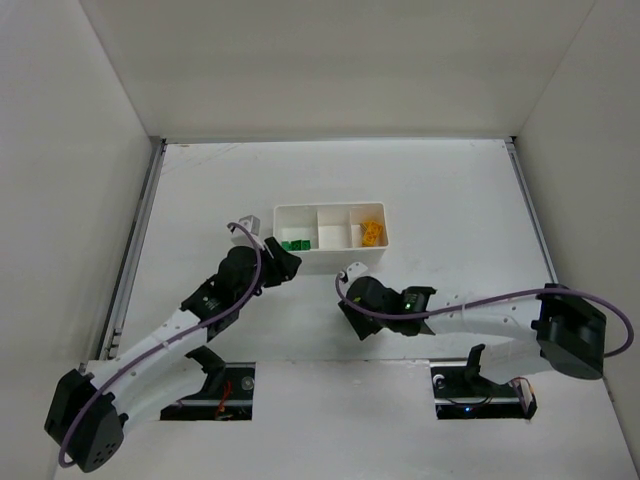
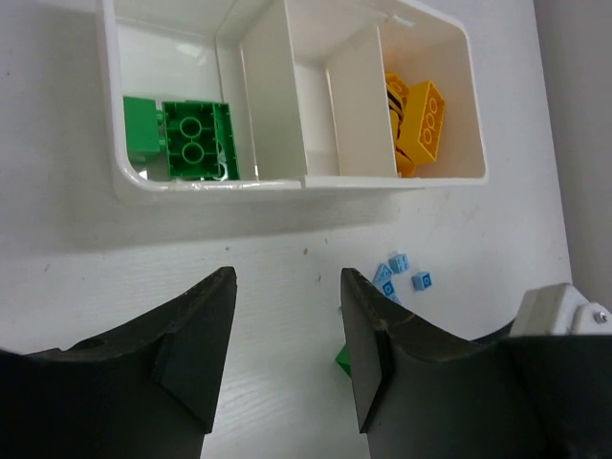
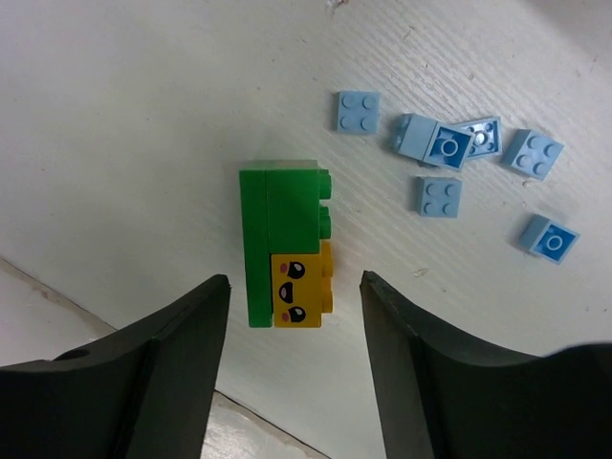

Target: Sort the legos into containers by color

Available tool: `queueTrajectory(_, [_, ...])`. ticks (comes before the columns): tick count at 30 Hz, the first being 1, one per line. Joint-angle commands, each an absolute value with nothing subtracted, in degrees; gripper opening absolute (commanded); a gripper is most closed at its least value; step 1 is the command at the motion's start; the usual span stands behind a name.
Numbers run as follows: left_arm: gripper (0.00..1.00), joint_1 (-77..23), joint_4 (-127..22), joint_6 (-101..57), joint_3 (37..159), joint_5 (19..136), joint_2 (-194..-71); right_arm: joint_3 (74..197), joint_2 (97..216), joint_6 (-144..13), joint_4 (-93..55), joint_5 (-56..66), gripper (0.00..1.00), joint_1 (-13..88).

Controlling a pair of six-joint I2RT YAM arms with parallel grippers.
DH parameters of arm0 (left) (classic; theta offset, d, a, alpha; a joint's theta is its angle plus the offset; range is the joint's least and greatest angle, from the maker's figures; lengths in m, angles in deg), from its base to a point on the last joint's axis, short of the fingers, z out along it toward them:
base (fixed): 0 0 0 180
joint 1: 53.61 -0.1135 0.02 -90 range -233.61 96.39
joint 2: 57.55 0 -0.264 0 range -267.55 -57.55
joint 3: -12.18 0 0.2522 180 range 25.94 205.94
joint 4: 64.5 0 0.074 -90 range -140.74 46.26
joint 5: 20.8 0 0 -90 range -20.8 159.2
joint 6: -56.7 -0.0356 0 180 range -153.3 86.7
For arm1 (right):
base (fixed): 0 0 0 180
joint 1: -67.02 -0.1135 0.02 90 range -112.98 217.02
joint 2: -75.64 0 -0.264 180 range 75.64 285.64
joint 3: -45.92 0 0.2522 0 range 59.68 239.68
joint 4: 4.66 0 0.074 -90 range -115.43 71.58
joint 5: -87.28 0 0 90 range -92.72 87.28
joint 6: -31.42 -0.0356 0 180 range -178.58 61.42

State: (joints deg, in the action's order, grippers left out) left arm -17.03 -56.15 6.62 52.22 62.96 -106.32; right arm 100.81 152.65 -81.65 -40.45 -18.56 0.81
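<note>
White plastic tray [image 2: 268, 184] sits on the bench [image 3: 115, 115]. Its left compartment holds green bricks [image 2: 186, 139] and its right one holds yellow bricks [image 2: 421, 115]. The left pincer [image 2: 287, 277] hangs released just in front of the tray's near wall, with nothing between its fingers. Near the tray, on the bench, lies a two-colour block [image 3: 287, 244]: a green brick joined to a yellow one with a printed face, tipped on its side. The right pincer [image 3: 295, 282] is spread wide over this block, one finger on each side and a gap to both. Small light blue pieces [image 3: 445, 143] lie scattered just beside the block, a few touching one another.
</note>
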Motion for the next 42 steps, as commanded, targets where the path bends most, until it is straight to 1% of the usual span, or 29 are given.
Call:
queueTrajectory(1, [0.45,-15.86,-55.31,9.32,50.46,63.93,-102.12,100.73,153.77,-83.63,-38.82,-18.89,0.6,0.8])
queueTrajectory(3, [0.46,-15.25,-55.22,10.29,49.76,63.93,-100.88,101.43,154.91,-83.89,-38.9,-18.46,0.56,0.71])
queueTrajectory(9, [0.53,-11.82,-55.75,14.85,47.04,64.54,-99.12,102.22,157.21,-84.77,-39.52,-17.84,0.38,0.54])
queueTrajectory(16, [0.56,-7.95,-60.66,22.32,43.26,64.28,-97.37,102.66,150.18,-85.13,-37.06,-20.04,0.3,0.54])
queueTrajectory(19, [0.59,-7.25,-65.32,25.23,41.67,64.63,-96.75,103.36,147.98,-84.42,-33.47,-19.78,0.29,0.54])
queueTrajectory(23, [0.61,-5.67,-69.02,26.2,40.88,64.63,-97.01,103.98,148.06,-84.16,-30.03,-18.9,0.29,0.98])
queueTrajectory(30, [0.62,-2.68,-72.1,26.02,40.88,64.01,-99.2,105.91,149.03,-84.42,-26.87,-19.25,0.29,1.24])
queueTrajectory(38, [0.55,-2.41,-75.87,25.41,40.62,63.14,-103.69,106.27,148.94,-85.56,-23.26,-18.46,0.29,2.38])
queueTrajectory(42, [0.54,-2.24,-79.12,25.41,40.44,62.87,-105.62,106.09,149.03,-86.09,-22.12,-17.23,0.29,2.91])
